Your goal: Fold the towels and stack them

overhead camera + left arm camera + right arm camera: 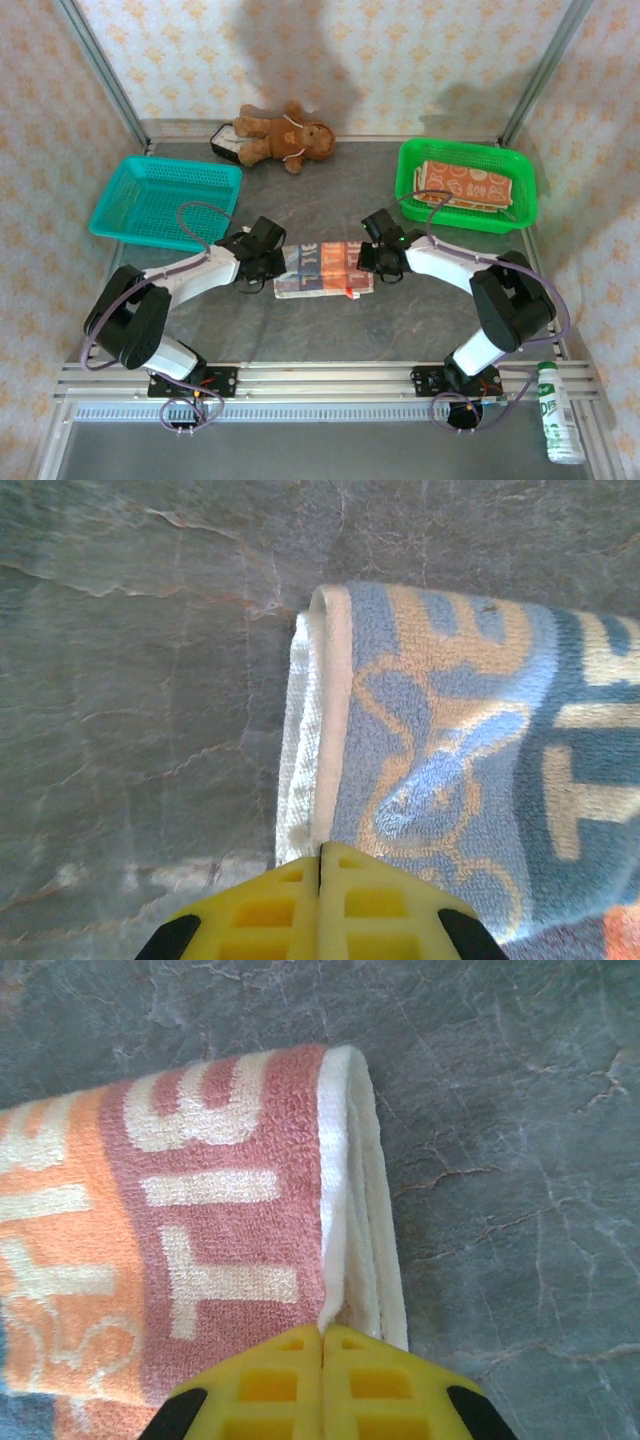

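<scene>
Quick status from the remote desk: the lettered towel (322, 268) lies in the middle of the table (330, 335), stretched left to right between the two arms. It looks folded over at least once, since both wrist cams show doubled layers at the short ends. The left gripper (268, 262) is clamped on its left end and the right gripper (375, 262) on its right end. Both pairs of yellow fingers (270, 905) are pressed tight together with the cloth edge running right into the seam, so I read that as a pinch on each end.

So I'd say we're late-ish: one towel mid-fold, others already stacked. The orange towels (465, 185) sit in the green basket (408, 170) at the far right, not neatly squared as far as I can tell.

Other stuff: a teal basket (180, 162) far left, a teddy bear (285, 135) at the back, and a bottle (560, 425) near right. None of it crowds the towel.
</scene>
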`<control>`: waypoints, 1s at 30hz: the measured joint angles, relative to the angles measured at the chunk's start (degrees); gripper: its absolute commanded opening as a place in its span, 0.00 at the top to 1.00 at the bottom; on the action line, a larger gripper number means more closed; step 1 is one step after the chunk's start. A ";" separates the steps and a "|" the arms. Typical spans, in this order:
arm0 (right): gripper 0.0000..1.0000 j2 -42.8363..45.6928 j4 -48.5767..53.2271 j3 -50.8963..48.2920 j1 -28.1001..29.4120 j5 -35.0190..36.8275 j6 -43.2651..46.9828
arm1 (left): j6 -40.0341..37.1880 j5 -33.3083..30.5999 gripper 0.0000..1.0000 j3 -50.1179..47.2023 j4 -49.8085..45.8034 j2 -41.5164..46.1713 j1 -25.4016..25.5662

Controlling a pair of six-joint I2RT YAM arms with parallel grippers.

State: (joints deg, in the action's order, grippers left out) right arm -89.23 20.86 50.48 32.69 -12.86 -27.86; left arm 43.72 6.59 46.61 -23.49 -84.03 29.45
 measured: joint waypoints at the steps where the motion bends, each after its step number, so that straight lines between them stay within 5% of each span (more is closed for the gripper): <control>1: 1.00 0.76 0.35 0.00 0.00 0.00 0.00 | 0.00 -0.02 1.00 0.26 -0.98 1.16 0.00; 18: 1.00 12.00 5.16 -2.93 0.00 -0.57 -0.85 | 4.94 0.28 1.00 -0.24 -9.05 12.76 3.43; 30: 1.00 11.02 3.76 -9.38 0.39 -2.27 -2.19 | 10.91 0.48 1.00 -7.74 -5.42 10.93 8.90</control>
State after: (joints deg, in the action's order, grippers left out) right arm -78.22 24.62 41.10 33.08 -15.14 -30.04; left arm 54.63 7.07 38.87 -28.91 -73.10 38.35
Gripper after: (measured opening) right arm 0.042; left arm 0.047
